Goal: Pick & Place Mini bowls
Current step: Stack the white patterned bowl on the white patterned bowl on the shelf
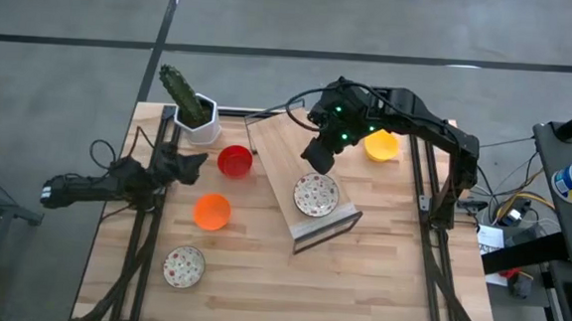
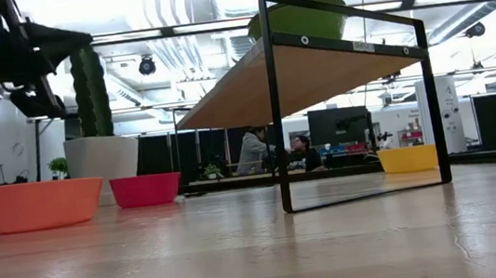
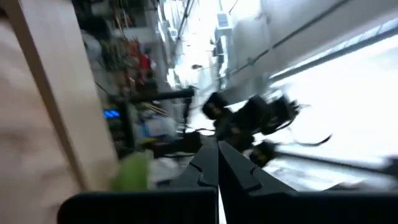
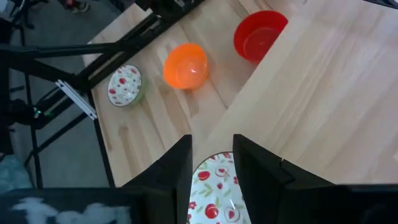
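Note:
A red-speckled white mini bowl sits on top of the tilted wooden shelf; the low view shows its green underside. My right gripper hovers open just past that bowl's far rim, and its wrist view shows the bowl between the two fingers, apart from them. The red bowl, orange bowl, yellow bowl and a second speckled bowl rest on the table. My left gripper waits shut beside the red bowl, on its left.
The white cactus pot stands at the table's far left, behind my left gripper. The black-framed shelf takes up the table's middle. Bare wood lies along the near edge. People sit in the room beyond.

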